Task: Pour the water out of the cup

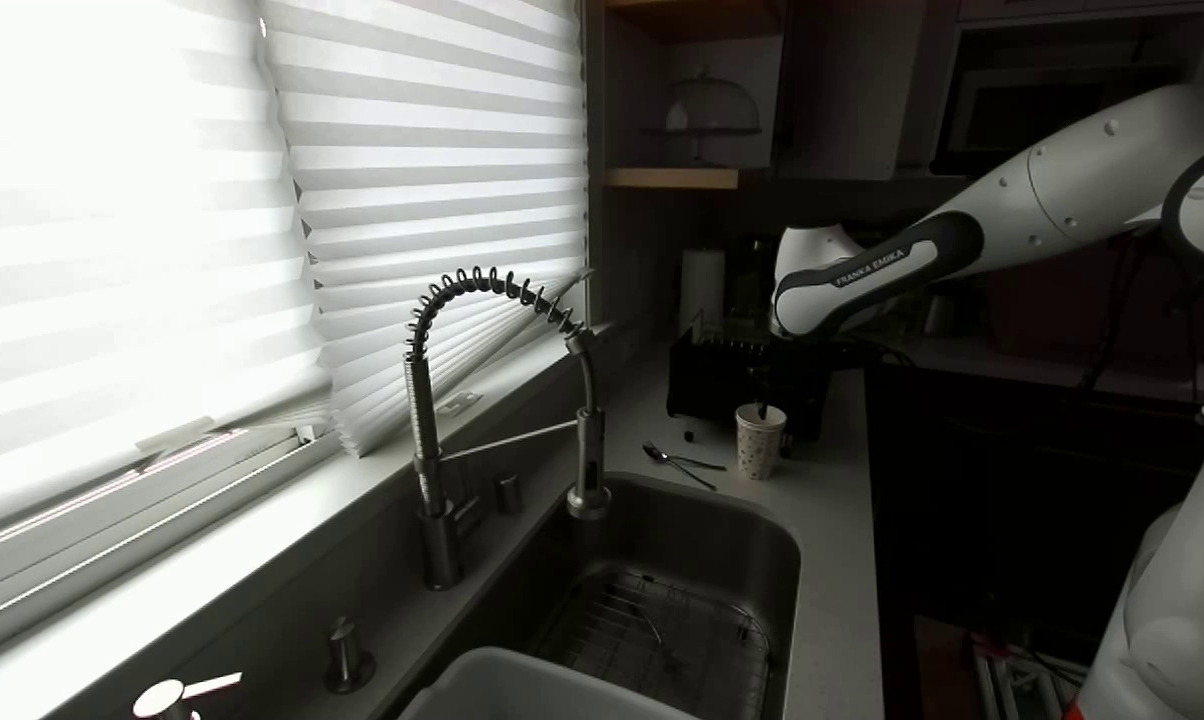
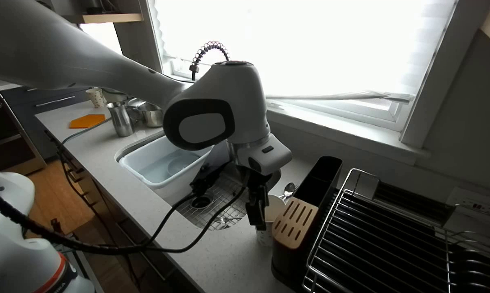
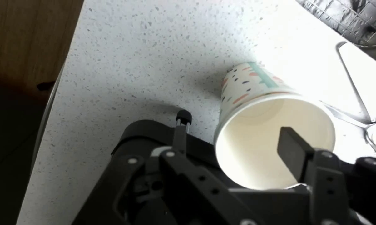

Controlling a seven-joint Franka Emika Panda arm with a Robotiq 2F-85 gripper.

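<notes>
Looking at a claw (image 3: pixel 234 139) spread wide, gripping nothing. Got the cup (image 3: pixel 253 125) right below, standing upright on the table (image 3: pixel 128 72), with long axis up toward the claw. Straddling one side wall, with one finger (image 3: pixel 294 153) over the mouth and the other outside. Hard to say how deep, tbh. Probably best to pinch that wall next, then tip toward the sink (image 1: pixel 707 525), past the cup from the claw.
</notes>
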